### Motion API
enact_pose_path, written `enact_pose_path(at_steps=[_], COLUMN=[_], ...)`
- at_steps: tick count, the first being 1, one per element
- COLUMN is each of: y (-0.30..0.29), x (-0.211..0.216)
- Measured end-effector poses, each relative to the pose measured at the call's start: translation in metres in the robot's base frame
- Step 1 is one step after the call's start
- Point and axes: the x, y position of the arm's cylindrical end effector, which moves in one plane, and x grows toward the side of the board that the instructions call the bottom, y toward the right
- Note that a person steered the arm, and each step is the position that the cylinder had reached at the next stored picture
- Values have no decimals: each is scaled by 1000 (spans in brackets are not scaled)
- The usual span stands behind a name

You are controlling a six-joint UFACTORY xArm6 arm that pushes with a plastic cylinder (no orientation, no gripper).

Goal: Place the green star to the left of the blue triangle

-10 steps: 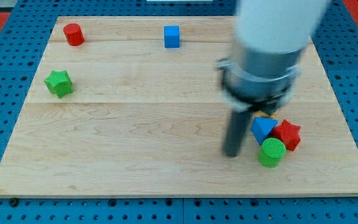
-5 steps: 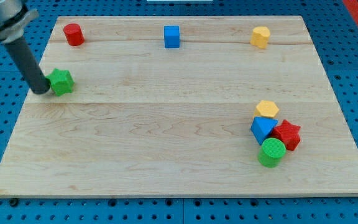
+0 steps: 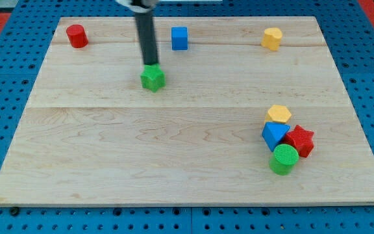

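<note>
The green star (image 3: 152,78) lies on the wooden board (image 3: 109,149), left of the middle in the upper half. My tip (image 3: 150,64) touches its upper edge, the dark rod rising toward the view's top. The blue triangle (image 3: 274,134) sits far to the right, in a tight cluster with a yellow hexagon (image 3: 279,114) above it, a red star (image 3: 300,141) to its right and a green cylinder (image 3: 284,159) below it.
A red cylinder (image 3: 77,36) stands at the top left. A blue cube (image 3: 180,38) is near the top middle, just right of the rod. A yellow block (image 3: 272,38) is at the top right. Blue pegboard surrounds the board.
The rod swept from the right cluster to the board's left edge beside the green star. The star has since moved rightward toward the middle, and the rod now stands above it.
</note>
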Motion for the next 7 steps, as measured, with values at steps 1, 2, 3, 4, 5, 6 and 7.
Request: enact_pose_path(at_steps=[1, 2, 3, 4, 5, 6, 7], y=[8, -57, -82, -64, 5, 73, 110], x=[40, 22, 30, 71, 77, 91, 123])
